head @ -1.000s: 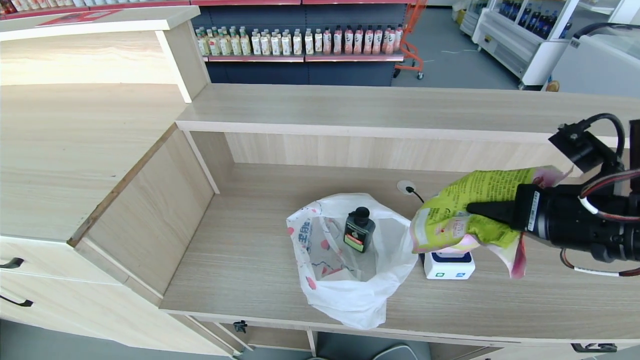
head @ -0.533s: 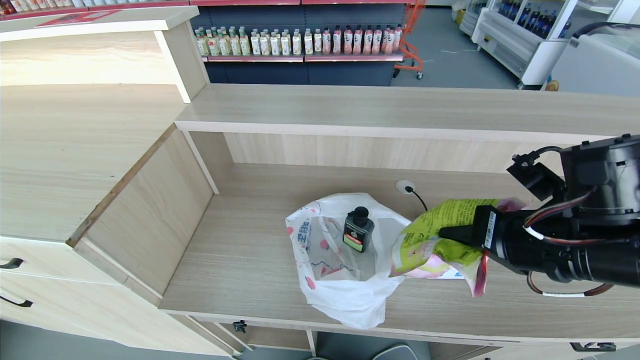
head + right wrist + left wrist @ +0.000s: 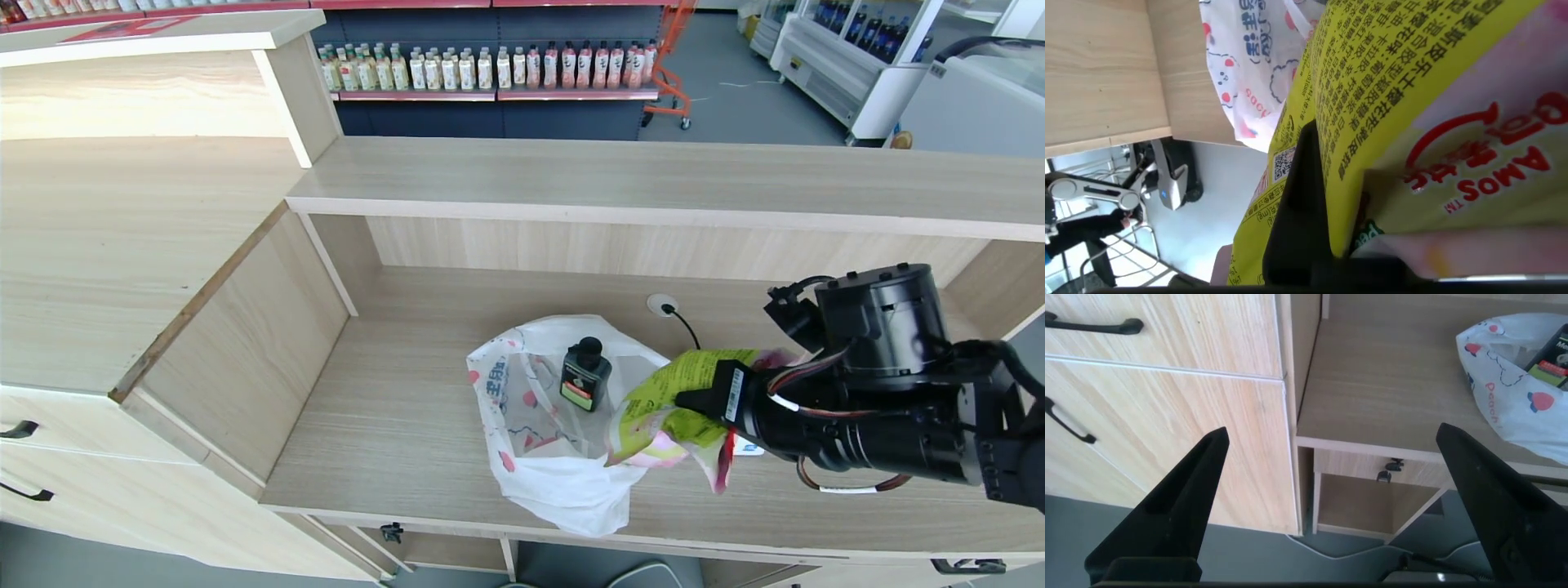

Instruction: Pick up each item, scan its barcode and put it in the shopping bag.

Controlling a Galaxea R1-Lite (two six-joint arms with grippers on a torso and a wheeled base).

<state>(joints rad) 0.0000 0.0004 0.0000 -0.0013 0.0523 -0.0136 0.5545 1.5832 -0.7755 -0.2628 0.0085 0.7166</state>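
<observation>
**Right hand [image 3: 692,400] shut tight on the snack packet [image 3: 653,392], at the right rim of the shopping bag [image 3: 563,490], mid-frame.**
To bag it well, I judge the packet should travel further left over the mouth, clear the floppy rim and drop beside the dark bottle [image 3: 584,377] inside. The scanner [image 3: 747,447] sits under the arm on the desk [image 3: 392,441]. The left hand [image 3: 1331,510] hangs wide open and empty by the drawers [image 3: 1167,376].

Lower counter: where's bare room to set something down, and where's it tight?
Widest bare patch: lower counter between the left side panel and the shopping bag. Also the back strip between bag and back wall, left of the cable grommet. Crowded right of the bag: the right claw holds the snack packet at its rim.
</observation>
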